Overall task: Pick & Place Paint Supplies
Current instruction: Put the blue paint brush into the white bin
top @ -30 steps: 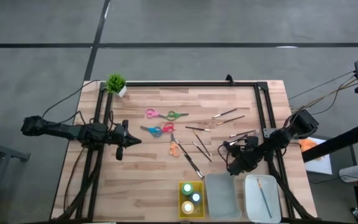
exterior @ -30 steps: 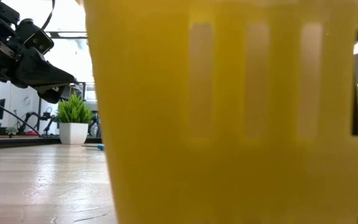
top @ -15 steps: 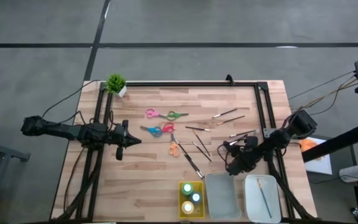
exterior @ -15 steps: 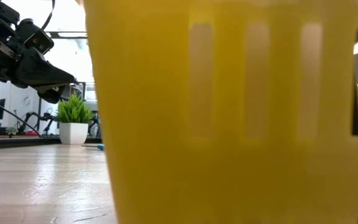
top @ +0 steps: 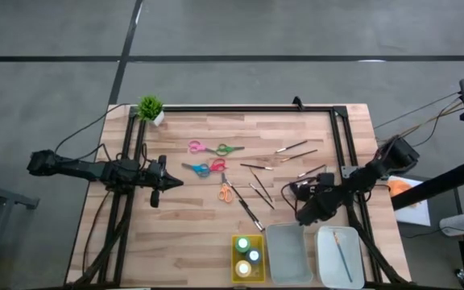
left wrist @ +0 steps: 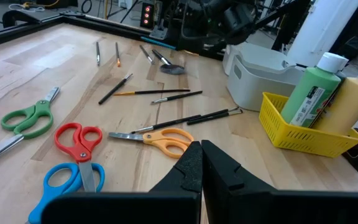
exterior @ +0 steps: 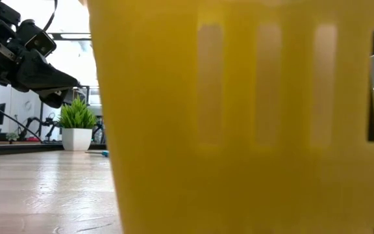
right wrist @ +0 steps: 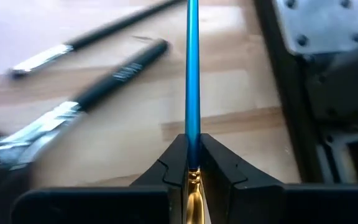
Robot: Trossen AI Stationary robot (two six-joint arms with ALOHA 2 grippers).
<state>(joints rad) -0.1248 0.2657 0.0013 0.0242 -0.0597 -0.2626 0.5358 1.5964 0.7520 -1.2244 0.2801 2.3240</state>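
— Two things are worrying me. Right jaws (right wrist: pixel 190 163) are pinching a blue brush (right wrist: pixel 192 68) by its very end, so nearly the whole handle is sticking out ahead. I judge it may swing or slip out on the way to the white tray (top: pixel 325 250), or catch the tray wall and tip onto the worktop (top: pixel 192 217).

— What about the left arm?

— Left jaws (left wrist: pixel 201 163) are clenched on nothing, hanging near the worktop's left side, beside the scissors (left wrist: pixel 154 138). It is idling, so I see little risk there.

— Which view is telling you about the grip?

— Only the right wrist view is showing the pinch up close. From above, the right arm is hovering near the right edge, close by the grey tray (top: pixel 288 254), and the brush is too thin to make out.

— And the rest of the supplies?

— High view is laying it out: bottles (top: pixel 248 256) standing in the yellow tray (top: pixel 235 259), one brush (top: pixel 341 256) lying in the white tray, more brushes (top: pixel 256 189) and scissors loose mid-worktop. Low view is almost filled by the yellow tray's wall, with a plant (exterior: pixel 76 123) beyond.
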